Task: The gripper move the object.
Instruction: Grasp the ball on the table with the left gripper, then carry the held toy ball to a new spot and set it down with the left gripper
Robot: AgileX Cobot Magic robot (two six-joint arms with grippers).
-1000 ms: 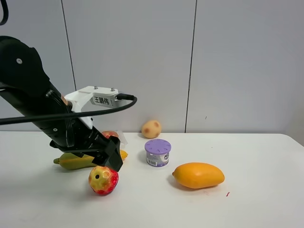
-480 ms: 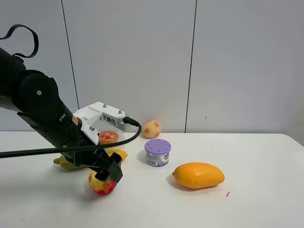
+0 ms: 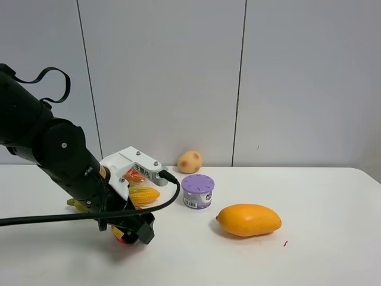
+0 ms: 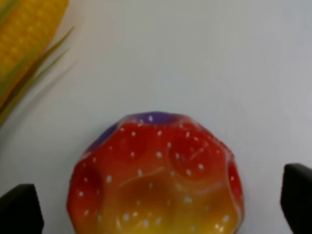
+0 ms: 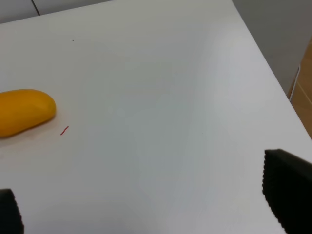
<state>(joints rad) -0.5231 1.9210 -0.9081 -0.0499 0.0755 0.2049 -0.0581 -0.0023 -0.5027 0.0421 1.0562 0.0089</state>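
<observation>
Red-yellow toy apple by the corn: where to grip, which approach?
Across the toy apple's round middle, probably from above. The left gripper straddles it, fingers open on either side; its dimpled ball shape offers two opposite flanks.

The left arm (image 3: pixel 56 155), dark and bulky, slopes forward and down to its wrist. There a white block (image 3: pixel 132 165) sits just behind the left gripper (image 3: pixel 134 230), and a black cable (image 3: pixel 156 205) loops out beside it. That gripper points steeply down, its two black fingertips (image 4: pixel 17 210) spread wide apart. The right gripper (image 5: pixel 148 207) is tilted downward too, jaws wide open, its ridged fingertips (image 5: pixel 286 190) far apart.
</observation>
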